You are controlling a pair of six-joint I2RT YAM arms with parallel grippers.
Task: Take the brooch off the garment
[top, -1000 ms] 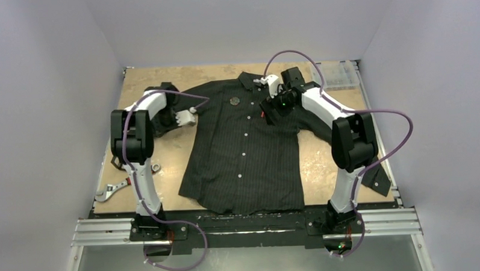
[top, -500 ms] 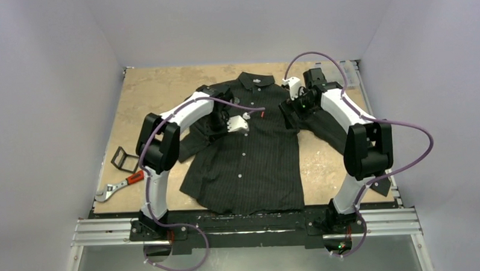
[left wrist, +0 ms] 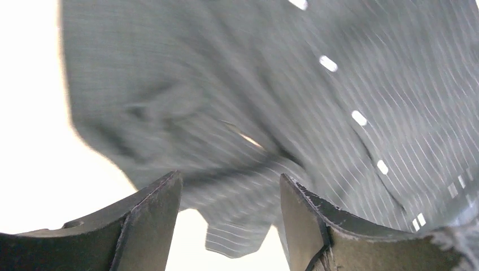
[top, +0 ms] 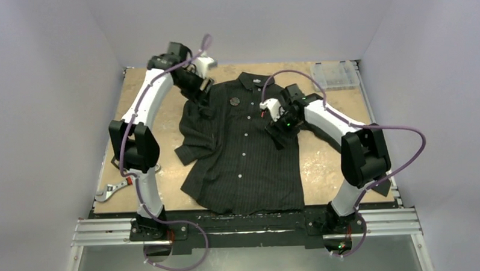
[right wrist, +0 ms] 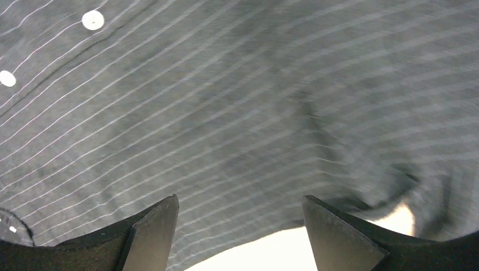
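Note:
The garment, a black pinstriped shirt, lies flat on the wooden table with its collar to the far side. The brooch, a small grey disc, sits on the chest left of the button row. My left gripper hangs open above the shirt's left shoulder. In the left wrist view it holds nothing, and blurred striped cloth lies below. My right gripper is open, low over the right chest by the red tag. The right wrist view shows empty jaws over the cloth.
The left sleeve lies crumpled inward. A red-handled wrench lies at the table's left near edge. A clear plastic box stands at the back right. A black flat piece sits at the right edge.
My left arm swung from the shirt's middle to the back left and its gripper opened. The left sleeve now lies bunched. My right gripper moved from the right shoulder toward the chest.

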